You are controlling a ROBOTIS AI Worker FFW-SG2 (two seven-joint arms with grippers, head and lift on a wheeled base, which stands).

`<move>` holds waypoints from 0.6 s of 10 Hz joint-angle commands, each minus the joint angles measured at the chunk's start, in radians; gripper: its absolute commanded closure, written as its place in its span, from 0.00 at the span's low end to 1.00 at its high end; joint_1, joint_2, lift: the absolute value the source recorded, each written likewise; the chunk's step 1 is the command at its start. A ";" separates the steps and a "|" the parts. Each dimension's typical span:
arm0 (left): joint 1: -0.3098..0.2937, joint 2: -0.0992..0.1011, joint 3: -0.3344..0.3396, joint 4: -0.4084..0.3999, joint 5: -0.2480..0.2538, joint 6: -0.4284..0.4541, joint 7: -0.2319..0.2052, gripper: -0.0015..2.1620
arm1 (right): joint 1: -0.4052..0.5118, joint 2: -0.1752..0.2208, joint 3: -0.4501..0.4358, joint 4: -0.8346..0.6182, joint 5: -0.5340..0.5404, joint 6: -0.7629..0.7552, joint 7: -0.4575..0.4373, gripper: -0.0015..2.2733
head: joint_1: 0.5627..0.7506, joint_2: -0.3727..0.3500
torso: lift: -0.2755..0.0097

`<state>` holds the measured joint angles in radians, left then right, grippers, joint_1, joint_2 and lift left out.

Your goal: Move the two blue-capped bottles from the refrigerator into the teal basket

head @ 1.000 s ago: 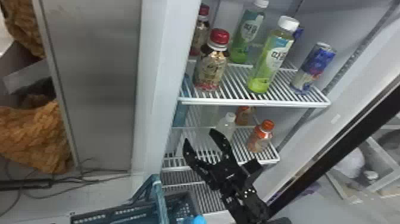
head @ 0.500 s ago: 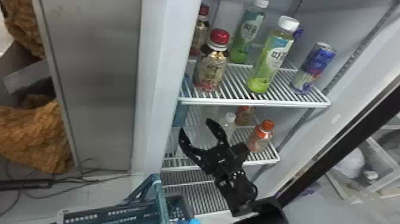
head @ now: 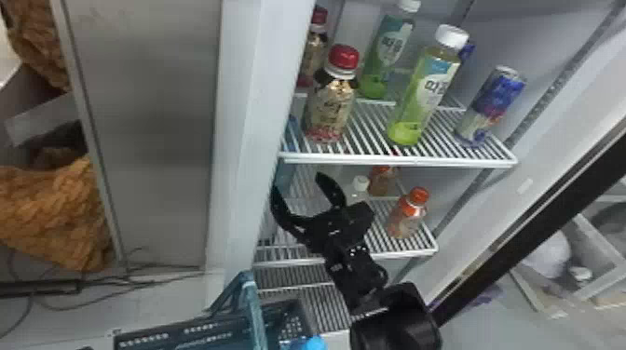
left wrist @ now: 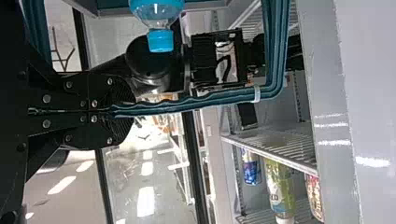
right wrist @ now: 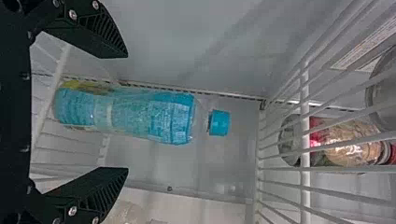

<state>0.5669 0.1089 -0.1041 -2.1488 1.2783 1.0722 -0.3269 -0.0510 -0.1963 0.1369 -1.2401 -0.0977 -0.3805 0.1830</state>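
Btl 1 (right wrist: 140, 114) upright on shelf (head: 400, 254), R claw (head: 296, 181) wide, facing it, no contact; off-ctr approach could tip it. Btl 2 (left wrist: 156, 9) in basket (head: 254, 307); L claw (left wrist: 127, 113) pinched on handle (left wrist: 201, 100): uneven load might swing basket.

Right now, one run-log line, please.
right end effector open, facing upright blue-capped bottle | left end effector shut on teal handle | another blue-capped bottle in teal basket

A metal panel (head: 153, 130) adjoins the pale floor (head: 153, 307).
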 commanded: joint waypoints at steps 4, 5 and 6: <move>-0.005 0.000 -0.006 0.000 0.000 0.000 0.000 0.54 | -0.082 -0.003 0.049 0.061 -0.014 0.000 -0.022 0.04 | 0.70 0.03 | 0.39; -0.005 0.002 -0.008 0.000 0.000 0.003 0.002 0.54 | -0.104 -0.003 0.058 0.076 -0.016 0.000 -0.034 0.04 | 0.70 0.04 | 0.39; -0.007 0.002 -0.009 0.000 0.000 0.003 0.003 0.54 | -0.121 -0.003 0.069 0.090 -0.014 0.000 -0.047 0.04 | 0.70 0.05 | 0.39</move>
<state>0.5602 0.1102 -0.1128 -2.1488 1.2778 1.0748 -0.3243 -0.1618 -0.1994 0.1991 -1.1583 -0.1126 -0.3805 0.1370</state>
